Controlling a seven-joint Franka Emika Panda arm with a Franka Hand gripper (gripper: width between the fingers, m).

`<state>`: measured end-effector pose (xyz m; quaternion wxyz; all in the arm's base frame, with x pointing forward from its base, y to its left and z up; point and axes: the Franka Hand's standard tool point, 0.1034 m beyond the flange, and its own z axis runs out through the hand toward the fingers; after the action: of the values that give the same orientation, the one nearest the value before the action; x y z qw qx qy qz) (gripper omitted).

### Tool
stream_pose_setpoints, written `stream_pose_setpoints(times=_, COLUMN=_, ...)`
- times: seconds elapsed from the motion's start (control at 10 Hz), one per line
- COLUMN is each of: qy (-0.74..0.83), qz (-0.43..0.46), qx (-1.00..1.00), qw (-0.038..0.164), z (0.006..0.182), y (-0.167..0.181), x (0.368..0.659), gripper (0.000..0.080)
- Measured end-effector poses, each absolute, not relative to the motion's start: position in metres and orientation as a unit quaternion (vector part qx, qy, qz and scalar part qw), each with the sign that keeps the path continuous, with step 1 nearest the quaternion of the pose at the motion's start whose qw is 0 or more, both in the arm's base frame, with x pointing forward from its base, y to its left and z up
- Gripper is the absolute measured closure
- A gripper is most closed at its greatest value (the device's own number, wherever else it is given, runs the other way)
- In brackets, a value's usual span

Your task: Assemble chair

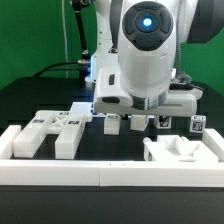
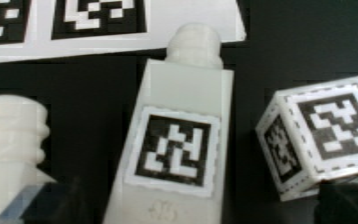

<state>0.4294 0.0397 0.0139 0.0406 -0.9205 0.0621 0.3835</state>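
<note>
Step in hand, as I read it: pre-grasp on a chair leg [image 2: 179, 140], with nothing joined yet. The gripper [image 1: 137, 120] hung low over the table [image 1: 110, 145], jaws spread wide and holding nothing. In the wrist view the dark fingertips [image 2: 34, 205] showed either side of the leg's near end, so the leg sat between them, apparently not touched. The leg lay flat on the table with its tag face up. Its long axis ran along the table from the gripper toward the marker board [image 2: 140, 40], and its rounded peg [image 2: 195, 45] pointed at that board, with the peg tip overlapping the board's edge in view. A peg-ended part [image 2: 16, 135] lay just beside the leg on one flank and a tagged block [image 2: 327, 130] stood near it on the other, neither clearly touching it. In the exterior view the leg was mostly hidden under the hand. The flat chair parts [image 1: 55, 130] sat well apart at the exterior view's left and right, inside the border rails [image 1: 60, 168]. The next move probably calls for a straight drop with the jaws across the leg's narrow width, then closing on its flat sides. The tight neighbours leave little room, so a finger could nudge one on the way down. Whether the leg was centred between the jaws I could not tell.
</note>
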Motion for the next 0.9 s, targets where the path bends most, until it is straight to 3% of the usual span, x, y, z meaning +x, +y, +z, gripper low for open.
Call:
stream_pose_setpoints(times=0.5, qy=0.070, qz=0.386, qx=-0.919, qw=0.039, z=0.0106, y=0.0306, x=0.4250, gripper=0.0150)
stream_pose_setpoints(times=0.7, qy=0.071, qz=0.388, qx=-0.918, qw=0.038, z=0.0082, y=0.0296, x=0.4229, gripper=0.0384)
stream_pose_setpoints(times=0.8, qy=0.071, qz=0.388, qx=-0.918, qw=0.038, z=0.0077, y=0.0296, x=0.4225, gripper=0.0384)
stream_pose_setpoints(times=0.9, qy=0.071, qz=0.389, qx=-0.918, qw=0.038, z=0.0075, y=0.0298, x=0.4223, gripper=0.0511)
